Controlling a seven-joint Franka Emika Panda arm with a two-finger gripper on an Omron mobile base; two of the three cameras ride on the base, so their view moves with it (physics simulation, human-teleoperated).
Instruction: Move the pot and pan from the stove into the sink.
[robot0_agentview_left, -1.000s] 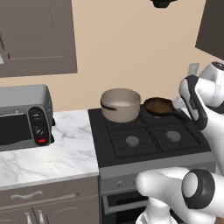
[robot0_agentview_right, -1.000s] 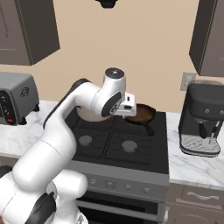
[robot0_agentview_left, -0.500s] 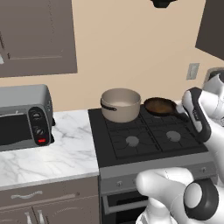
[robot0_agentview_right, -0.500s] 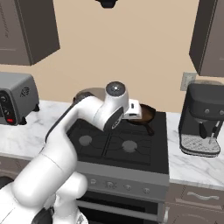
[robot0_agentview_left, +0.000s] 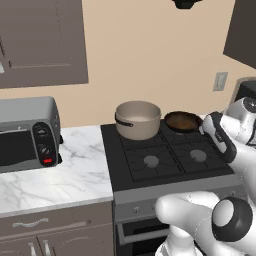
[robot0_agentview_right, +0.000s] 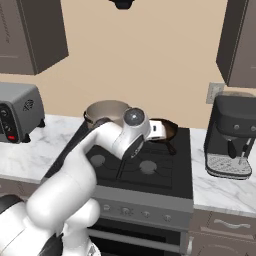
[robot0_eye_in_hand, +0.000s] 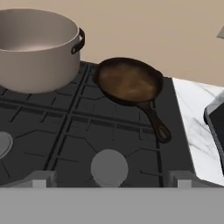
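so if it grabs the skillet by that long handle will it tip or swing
Probably nose-heavy: the pan bowl sits far beyond its thin handle, so it may droop or twist. It looks like rigid, heavy cast iron. Pushed, it may catch on the stove grates rather than slide.

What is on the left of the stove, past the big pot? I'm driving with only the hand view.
Observer: A grey toaster oven stands on the marble counter left of the stove, apart from the pot.
Operator: What about the side where the pan is?
Observer: A black coffee machine stands on the counter to the right of the stove, beyond the pan.
Operator: Is there anything under the burners?
Observer: Yes, a grey oven front with a row of knobs.
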